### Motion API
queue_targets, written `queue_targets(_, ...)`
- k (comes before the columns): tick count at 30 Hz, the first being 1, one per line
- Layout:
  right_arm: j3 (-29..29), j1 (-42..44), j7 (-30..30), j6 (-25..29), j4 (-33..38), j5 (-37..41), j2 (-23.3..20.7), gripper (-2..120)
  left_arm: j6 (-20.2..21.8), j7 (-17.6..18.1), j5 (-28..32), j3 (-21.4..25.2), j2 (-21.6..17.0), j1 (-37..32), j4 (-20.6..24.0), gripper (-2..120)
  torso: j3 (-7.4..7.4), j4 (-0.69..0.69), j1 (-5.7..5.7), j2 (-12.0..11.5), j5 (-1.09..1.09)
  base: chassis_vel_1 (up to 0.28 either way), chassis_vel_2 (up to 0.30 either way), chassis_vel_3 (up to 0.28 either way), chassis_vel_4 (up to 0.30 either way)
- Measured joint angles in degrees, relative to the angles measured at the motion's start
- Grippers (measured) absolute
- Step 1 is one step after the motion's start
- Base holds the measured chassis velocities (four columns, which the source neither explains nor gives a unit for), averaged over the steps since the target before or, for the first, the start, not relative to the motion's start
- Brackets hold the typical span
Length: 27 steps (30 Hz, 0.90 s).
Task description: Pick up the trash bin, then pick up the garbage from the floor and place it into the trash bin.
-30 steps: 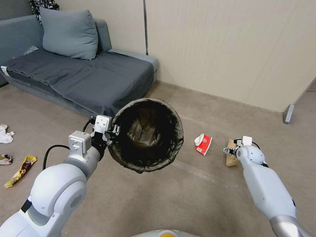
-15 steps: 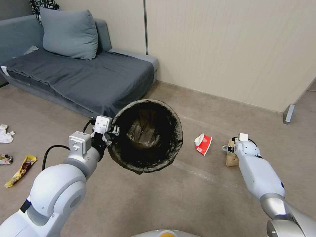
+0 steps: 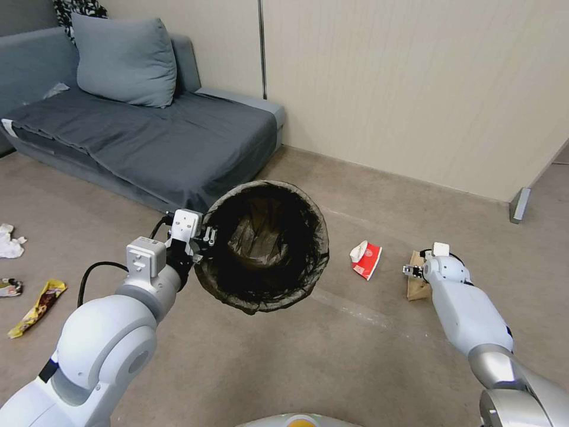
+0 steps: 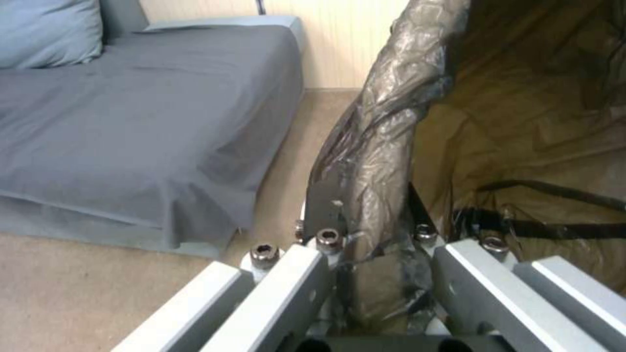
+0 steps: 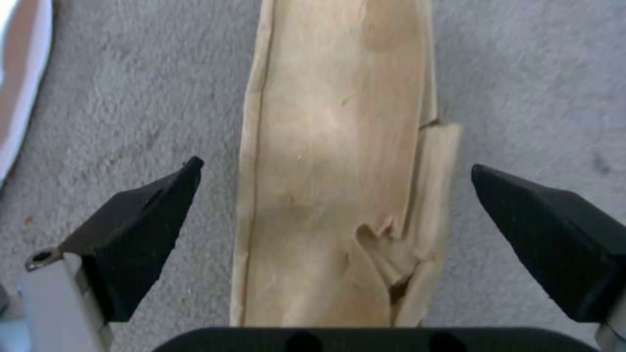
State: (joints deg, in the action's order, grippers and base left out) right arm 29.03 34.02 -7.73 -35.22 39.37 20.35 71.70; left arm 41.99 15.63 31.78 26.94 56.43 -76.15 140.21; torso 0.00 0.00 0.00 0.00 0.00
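My left gripper [image 3: 203, 237] is shut on the left rim of the trash bin [image 3: 320, 234], a round bucket lined with a dark bag, held off the floor and tilted with its mouth facing me. In the left wrist view the left gripper [image 4: 371, 234] pinches the bag-covered rim [image 4: 385, 146]. My right gripper [image 3: 414, 271] is low over a tan paper bag [image 3: 416, 289] on the beige floor [image 3: 355, 356]. The right wrist view shows the right gripper [image 5: 336, 165] open, with its black fingers [image 5: 144, 220] on either side of the paper bag [image 5: 332, 195]. A red-and-white carton [image 3: 366, 259] lies between bin and bag.
A grey sofa [image 3: 148, 136] with a cushion stands at the back left, close behind the bin. A beige wall [image 3: 415, 89] runs along the back. On the carpet at far left lie a yellow wrapper [image 3: 38, 306], a colourful wrapper [image 3: 9, 287] and a crumpled white tissue [image 3: 9, 242].
The right arm has drawn its elbow in and down while its gripper stays over the tan paper bag. The bin has dipped very slightly.
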Motion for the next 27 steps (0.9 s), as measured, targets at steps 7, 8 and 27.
queue_targets(7, 0.5, -0.7, 1.8, 1.1, -2.3, 0.8, -0.1, 100, 0.0, -0.1, -0.1, 0.2, 0.1, -0.2, -0.1, 0, 0.0, 0.0, 0.0, 0.0, 0.01, 0.0, 0.0, 0.0, 0.0)
queue_targets(8, 0.6, -0.7, 2.1, 1.1, -2.3, 1.2, -0.2, 100, -0.1, -0.1, -0.1, 0.2, 0.1, -0.2, -0.1, 0, 0.0, 0.0, 0.0, 0.0, -0.01, 0.0, 0.0, 0.0, 0.0)
queue_targets(27, 1.6, -1.3, 4.0, 3.9, -6.2, 4.0, -2.4, 100, -0.1, -0.6, -1.1, 0.0, 0.5, -0.2, -0.6, 0, 0.0, 0.01, 0.0, 0.0, 0.0, 0.0, 0.0, 0.0, 0.0)
